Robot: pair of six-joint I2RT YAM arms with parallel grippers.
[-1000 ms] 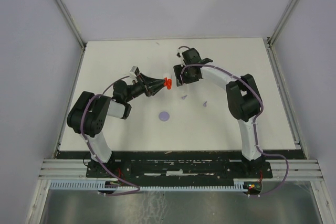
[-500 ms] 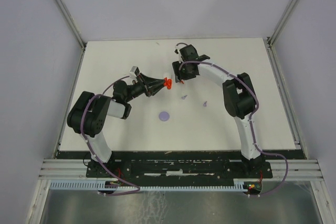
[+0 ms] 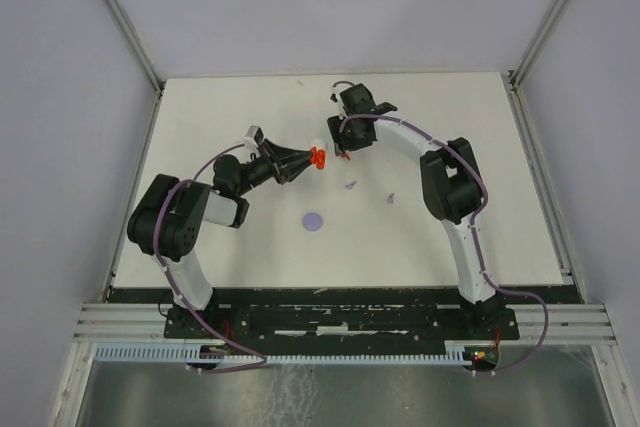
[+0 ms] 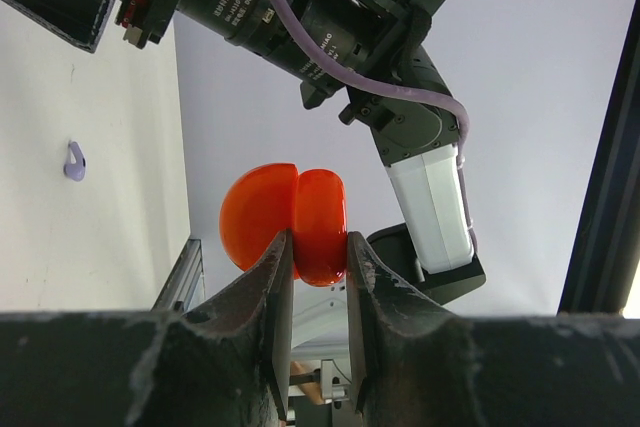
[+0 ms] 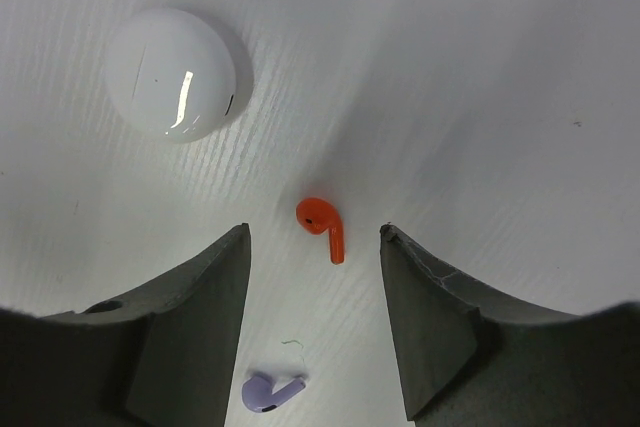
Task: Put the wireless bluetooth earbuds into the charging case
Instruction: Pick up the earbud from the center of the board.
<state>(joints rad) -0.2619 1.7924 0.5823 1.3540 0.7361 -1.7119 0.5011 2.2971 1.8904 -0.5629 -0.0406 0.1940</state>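
Two arms, two jobs right now. The left arm [image 3: 170,222] has its jaws pinched tight on the red case [image 4: 285,222], holding it up off the table [image 3: 480,127] near the middle. I'd say that's deliberate: raised and presented sideways, it gives the other arm an easy target. The case shows two glossy rounded halves side by side, which looks to me like a lid swung open, though the inside is turned away from the camera.

Over to the right arm [image 3: 455,187]. Its jaws stand partly apart and point down at the table, with the red earbud [image 5: 323,225] lying between them. There's a gap on each side and nothing is touching. That straddle reads as the line-up for a pinch.

The earbud itself is tiny, a round head with a short stem, lying flat on the white surface. Up and to the left of it in the wrist view sits a white case [image 5: 170,72], shut and shiny. Below it lies a purple earbud [image 5: 270,392], close to one of the jaws. From above, a purple disc [image 3: 314,219] lies well apart, toward the arm bases.
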